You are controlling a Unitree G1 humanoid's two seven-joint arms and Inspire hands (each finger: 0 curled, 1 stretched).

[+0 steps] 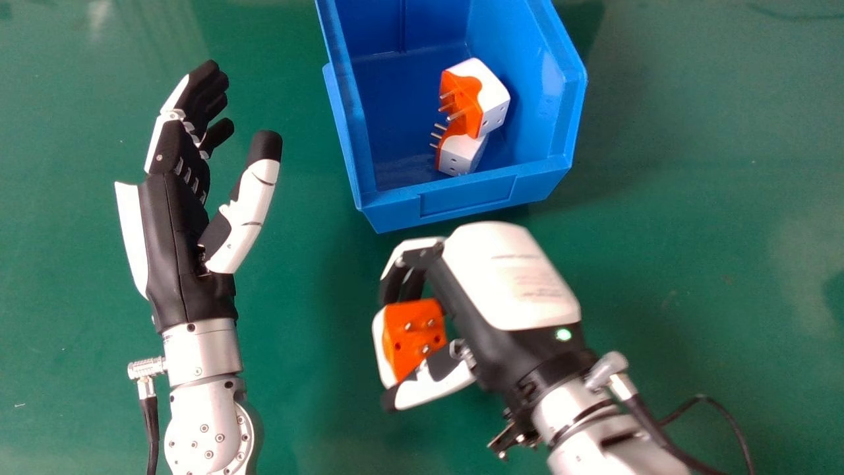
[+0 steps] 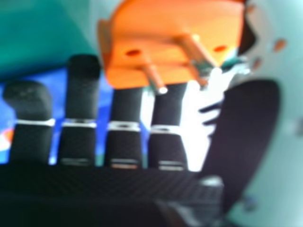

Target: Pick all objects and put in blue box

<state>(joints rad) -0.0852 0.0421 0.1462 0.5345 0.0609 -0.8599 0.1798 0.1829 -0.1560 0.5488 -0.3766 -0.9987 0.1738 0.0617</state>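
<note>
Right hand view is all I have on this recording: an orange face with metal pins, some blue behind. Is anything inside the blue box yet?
Observer: Yes. The head view shows one orange-and-white plug adapter partly overlapping another inside the blue box.
Operator: Is the held adapter over the box too?
Observer: No, the right hand has the held adapter outside it, on the robot's side of the front wall.
</note>
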